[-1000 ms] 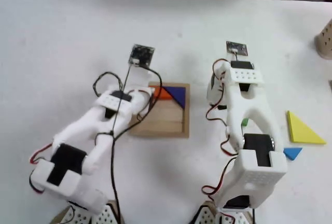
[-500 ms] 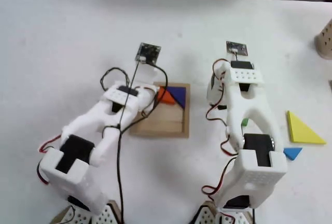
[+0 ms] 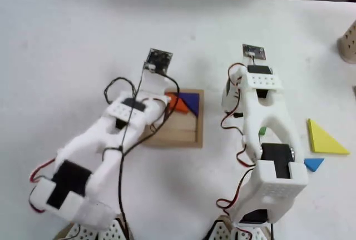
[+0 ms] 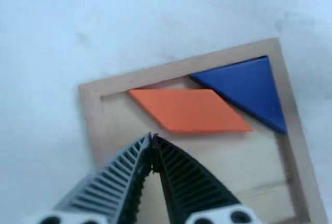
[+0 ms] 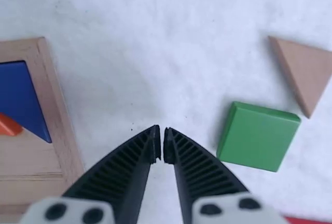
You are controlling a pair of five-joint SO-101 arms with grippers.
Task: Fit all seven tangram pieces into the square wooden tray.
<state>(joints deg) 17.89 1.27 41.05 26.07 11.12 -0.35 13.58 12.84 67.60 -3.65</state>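
A square wooden tray (image 3: pixel 181 134) sits at the centre of the high view on a white bench (image 3: pixel 72 45). Along its upper edge an orange parallelogram (image 4: pixel 189 111) lies touching a blue triangle (image 4: pixel 249 89) in the upper right corner. The left pincer (image 4: pixel 152 143) hangs over the tray beside the orange piece, pressed together with nothing in it. The right pincer (image 5: pixel 160 146), just right of the tray, is closed to a sliver and empty, near a green square (image 5: pixel 258 136) and a tan triangle (image 5: pixel 306 71). A yellow triangle (image 3: pixel 324 138) and a small blue triangle (image 3: pixel 313 164) lie toward the right edge.
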